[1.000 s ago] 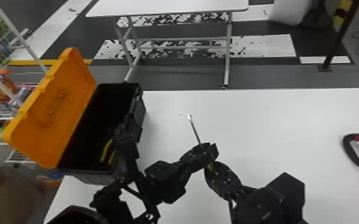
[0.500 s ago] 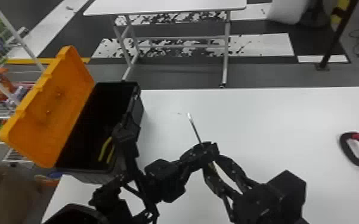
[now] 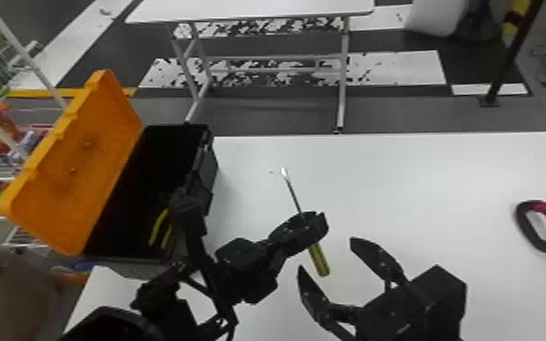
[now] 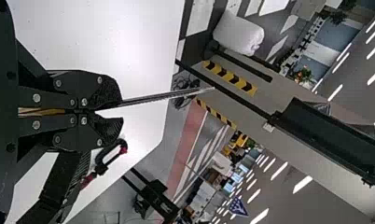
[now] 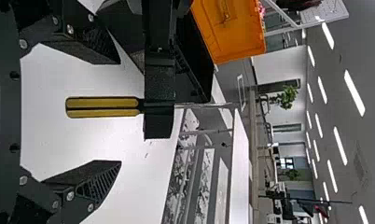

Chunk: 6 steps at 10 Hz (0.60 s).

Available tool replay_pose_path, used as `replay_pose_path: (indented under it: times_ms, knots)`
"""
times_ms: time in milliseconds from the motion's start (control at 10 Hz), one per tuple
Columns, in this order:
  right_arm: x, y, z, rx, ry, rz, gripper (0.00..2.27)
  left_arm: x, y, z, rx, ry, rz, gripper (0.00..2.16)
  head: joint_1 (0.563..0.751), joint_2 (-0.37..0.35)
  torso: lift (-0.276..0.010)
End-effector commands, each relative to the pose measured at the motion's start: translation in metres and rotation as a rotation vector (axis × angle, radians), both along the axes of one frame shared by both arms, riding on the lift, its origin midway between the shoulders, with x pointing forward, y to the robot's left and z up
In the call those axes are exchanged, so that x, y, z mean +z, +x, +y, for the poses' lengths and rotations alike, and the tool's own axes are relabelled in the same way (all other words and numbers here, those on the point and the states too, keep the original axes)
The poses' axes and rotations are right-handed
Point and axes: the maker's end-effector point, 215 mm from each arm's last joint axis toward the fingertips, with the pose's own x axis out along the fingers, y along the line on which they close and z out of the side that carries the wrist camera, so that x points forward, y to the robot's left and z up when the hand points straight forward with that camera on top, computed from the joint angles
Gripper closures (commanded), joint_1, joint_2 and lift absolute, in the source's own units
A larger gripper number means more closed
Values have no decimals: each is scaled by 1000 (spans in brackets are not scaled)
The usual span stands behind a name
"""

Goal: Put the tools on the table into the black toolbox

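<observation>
A black toolbox sits at the left of the white worktop, its orange lid open to the left. To the right of the toolbox, I have a screwdriver in my left gripper, its jaws closed on it, over the worktop. The metal tip points to the far side; the handle comes back toward me.

My right gripper is farther right of the toolbox, with its jaws wide apart and nothing between them gripped. The handle's end lies near their tips.

The head view shows what the toolbox holds: a tool with yellow handles, near its right wall. It also shows a black-and-red tool on the worktop, well apart from the toolbox on the right.

The left wrist view adds the close-up of my left jaws pressed together, the long thin shaft running out past them. The right wrist view gives the handle itself, yellow with a dark stripe along it, in line with the space between my right jaws, neither one touching it.
</observation>
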Motion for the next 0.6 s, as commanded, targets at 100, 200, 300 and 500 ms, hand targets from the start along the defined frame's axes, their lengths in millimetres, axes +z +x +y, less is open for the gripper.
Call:
replay_pose_path:
  times_ms: [100,200,300,500]
  knots:
    - [-4,-3,-14,-27,9,10,225,11,10,23,36,29,-33,2132,695,185,-75]
    - [-8,-5,-24,-44,5,15,225,19,16,39,64,50,-54,2132,695,192,-75]
    - [-9,-4,-36,-69,16,14,225,24,22,56,97,75,-73,2132,695,197,-75]
    - [-9,-3,-54,-102,22,8,225,32,34,94,162,116,-100,2132,695,209,-75]
